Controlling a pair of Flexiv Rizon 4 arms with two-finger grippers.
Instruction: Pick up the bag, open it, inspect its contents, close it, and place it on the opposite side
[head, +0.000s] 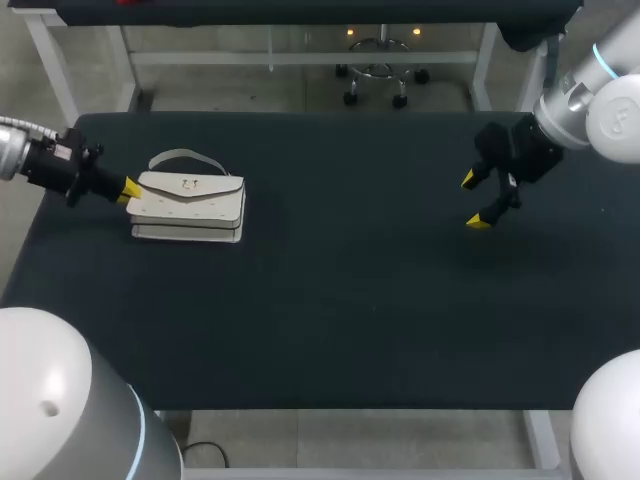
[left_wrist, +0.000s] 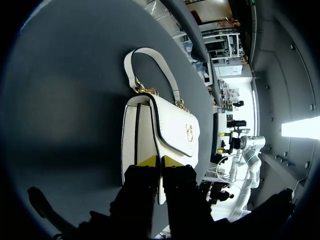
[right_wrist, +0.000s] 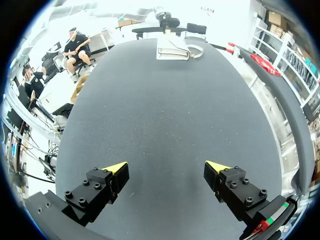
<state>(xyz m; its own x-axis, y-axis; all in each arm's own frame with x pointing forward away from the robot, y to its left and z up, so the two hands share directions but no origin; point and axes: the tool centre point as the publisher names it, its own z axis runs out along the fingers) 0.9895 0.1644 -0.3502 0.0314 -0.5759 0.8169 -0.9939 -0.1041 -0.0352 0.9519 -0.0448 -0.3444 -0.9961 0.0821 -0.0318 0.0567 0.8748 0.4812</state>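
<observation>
The white bag (head: 190, 205) lies flat in the upper left of the head view on the counter (head: 350, 300), its handle (head: 185, 157) curving toward the far edge. The left jaws are nearly closed at the bag's left end, seemingly pinching the thin edge of its flap (left_wrist: 175, 127). The right jaws stand wide open, gripping nothing, above bare counter at the upper right, well apart from the bag.

The main risk, as I judge it, is that narrow pinch. With so little material held, a lift could let the bag slip out. It could also swing and twist from 1 end, or the flap could peel up while the body stays down. The right arm is too far off to steady it at once.

The left wrist view shows the 2 yellow tips (left_wrist: 148, 160) set side by side on the flap edge, plus the gold clasp (left_wrist: 189, 133). The head view also shows that contact and alone shows how far apart the arms are. The right wrist view confirms its own wide gap, with the bag far ahead.
</observation>
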